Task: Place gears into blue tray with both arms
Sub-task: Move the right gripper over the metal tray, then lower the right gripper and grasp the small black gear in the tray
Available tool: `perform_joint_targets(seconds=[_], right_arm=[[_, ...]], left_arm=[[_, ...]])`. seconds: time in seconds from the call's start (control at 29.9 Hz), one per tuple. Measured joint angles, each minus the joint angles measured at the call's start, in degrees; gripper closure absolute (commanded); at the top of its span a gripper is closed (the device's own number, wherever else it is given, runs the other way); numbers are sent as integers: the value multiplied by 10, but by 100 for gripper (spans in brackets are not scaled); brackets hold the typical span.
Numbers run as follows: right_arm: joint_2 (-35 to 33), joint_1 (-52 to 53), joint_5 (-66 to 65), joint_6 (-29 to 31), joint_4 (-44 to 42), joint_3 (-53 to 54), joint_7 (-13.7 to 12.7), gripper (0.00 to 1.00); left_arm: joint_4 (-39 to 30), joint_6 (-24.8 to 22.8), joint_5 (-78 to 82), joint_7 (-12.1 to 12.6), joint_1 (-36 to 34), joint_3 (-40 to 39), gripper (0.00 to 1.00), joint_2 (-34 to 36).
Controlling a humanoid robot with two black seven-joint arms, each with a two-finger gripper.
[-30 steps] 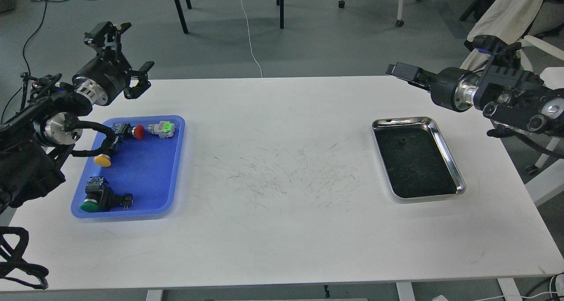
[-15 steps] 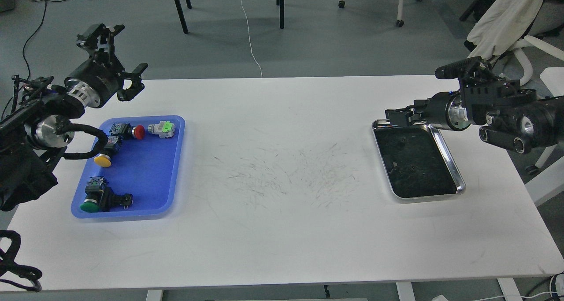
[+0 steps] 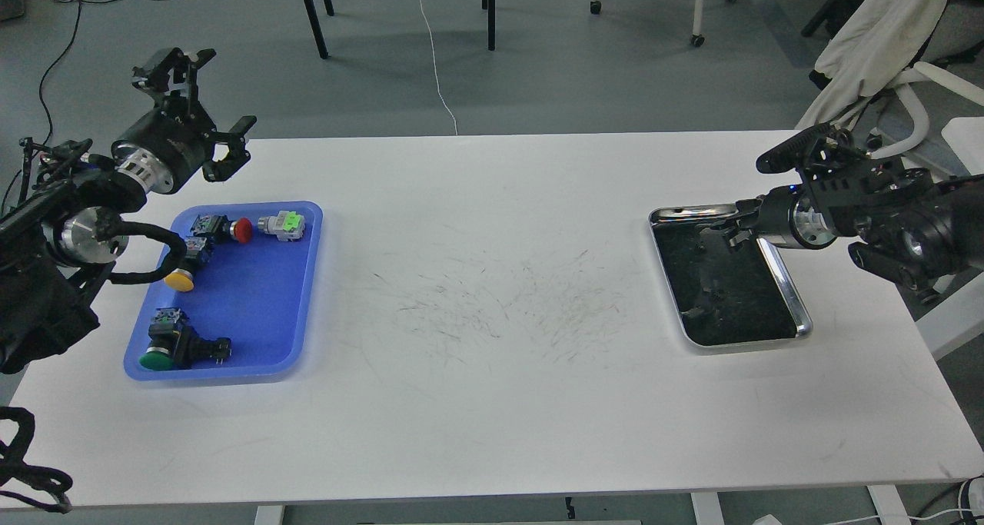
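The blue tray lies at the table's left and holds several push-button switches. My left gripper hangs above the table's far left corner, behind that tray, open and with nothing between its fingers. My right gripper reaches in from the right and sits low over the far end of the shiny steel tray. Its fingers are dark against the tray's dark inside, so I cannot tell whether they are open or shut. The gears do not stand out on that dark floor.
In the blue tray are a red-capped switch, a green-and-white one, a yellow-capped one and a green-capped one. The white table between the two trays is scuffed. Chairs and cables lie beyond the far edge.
My right arm has come down to the steel tray's far end. My left gripper has drifted slightly left.
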Motion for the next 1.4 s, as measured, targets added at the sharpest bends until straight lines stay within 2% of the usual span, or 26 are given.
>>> perform_joint_targets(seconds=[0.3, 0.74, 0.8, 0.94, 1.4], right_arm=[[53, -17, 1, 2, -43, -32, 1, 25], [53, -78, 7, 4, -118, -46, 2, 26], [53, -87, 9, 5, -131, -45, 2, 27], [54, -94, 9, 7, -138, -37, 2, 36], [65, -99, 9, 12, -145, -10, 0, 39]], left_arm=[[1, 0, -1, -2, 4, -1, 1, 0], [1, -5, -1, -8, 12, -1, 1, 3], [1, -5, -1, -8, 12, -1, 1, 3], [1, -4, -1, -8, 12, -1, 1, 3], [1, -4, -1, -8, 12, -1, 1, 3]])
